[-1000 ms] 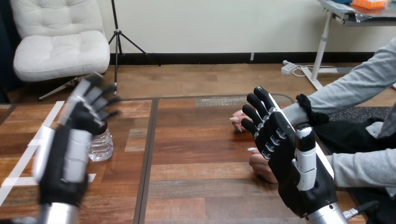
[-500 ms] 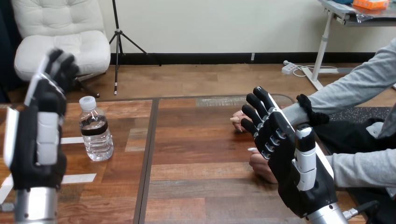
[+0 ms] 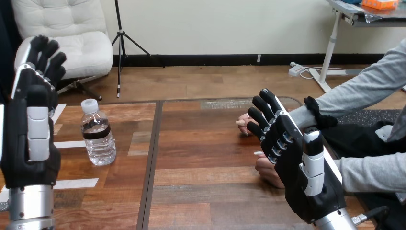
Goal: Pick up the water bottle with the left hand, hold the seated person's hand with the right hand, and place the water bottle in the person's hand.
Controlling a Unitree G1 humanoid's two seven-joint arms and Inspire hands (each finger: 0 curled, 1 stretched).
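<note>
The left hand point(image 3: 31, 139) is held upright at the view's left, its fingers stretched out and nothing grasped. The water bottle point(image 3: 98, 134) is seen standing on the table point(image 3: 201, 158) just beside it, untouched. The right hand point(image 3: 292, 158) is raised with fingers straight and slightly spread, before the person's farther hand point(image 3: 245, 123) and the person's nearer hand point(image 3: 267, 171); contact cannot be told.
</note>
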